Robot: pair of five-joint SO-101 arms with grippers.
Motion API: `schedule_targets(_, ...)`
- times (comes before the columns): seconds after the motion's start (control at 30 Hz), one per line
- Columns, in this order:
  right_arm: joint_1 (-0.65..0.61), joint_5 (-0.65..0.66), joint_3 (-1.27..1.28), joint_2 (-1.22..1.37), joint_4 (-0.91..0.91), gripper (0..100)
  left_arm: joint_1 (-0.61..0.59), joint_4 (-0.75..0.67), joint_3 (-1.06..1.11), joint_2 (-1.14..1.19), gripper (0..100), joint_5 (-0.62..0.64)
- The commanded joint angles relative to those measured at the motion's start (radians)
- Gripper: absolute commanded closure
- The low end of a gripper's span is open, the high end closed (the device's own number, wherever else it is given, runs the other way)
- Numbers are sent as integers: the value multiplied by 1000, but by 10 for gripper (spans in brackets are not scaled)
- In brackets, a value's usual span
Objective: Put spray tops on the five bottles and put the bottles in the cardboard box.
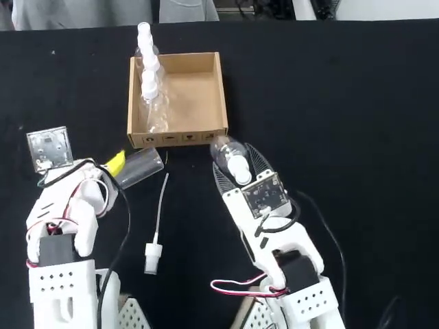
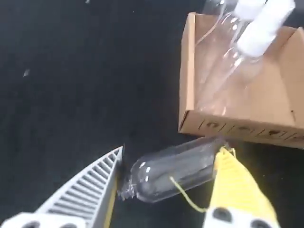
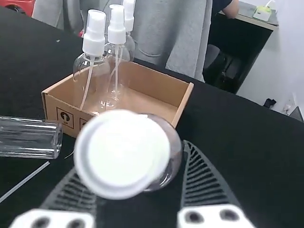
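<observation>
The cardboard box [image 1: 223,89] stands at the table's far middle, with three capped clear bottles [image 1: 152,96] upright along its left side. They also show in the right wrist view, capped bottles [image 3: 95,66] in the box [image 3: 180,102]. An uncapped clear bottle [image 1: 140,166] lies on the table in front of the box. My left gripper [image 2: 166,175] is open with this bottle [image 2: 175,168] lying below its fingers. A loose spray top [image 1: 153,255] with its long tube lies nearer the arms. My right gripper [image 1: 236,164] is shut on a capped bottle [image 3: 166,156] at the box's front right corner.
The black table [image 1: 357,123] has free room to the right of the box and at the far left. A person in grey clothing [image 3: 161,33] stands beyond the far edge. Cables [image 1: 240,284] trail by the right arm's base.
</observation>
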Motion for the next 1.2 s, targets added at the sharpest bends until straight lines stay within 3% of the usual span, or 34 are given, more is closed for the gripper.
schedule_targets(0.0,21,2,-8,-107,3,939,-19,2,44,-15,714,-9)
schedule_targets(0.27,21,2,-8,-107,3,939,-7,11,130,-15,713,-9)
schedule_targets(0.6,21,2,-8,-107,3,939,151,133,143,-14,713,-14)
schedule_targets(0.7,21,2,-8,-107,5,939,157,140,151,-14,713,-72)
schedule_targets(0.9,23,3,-68,-107,100,938,166,140,154,-8,713,-106)
schedule_targets(1.03,60,57,-157,-104,175,941,254,140,186,-14,713,-140)
schedule_targets(1.17,63,72,-265,-101,273,941,265,140,189,-14,713,-144)
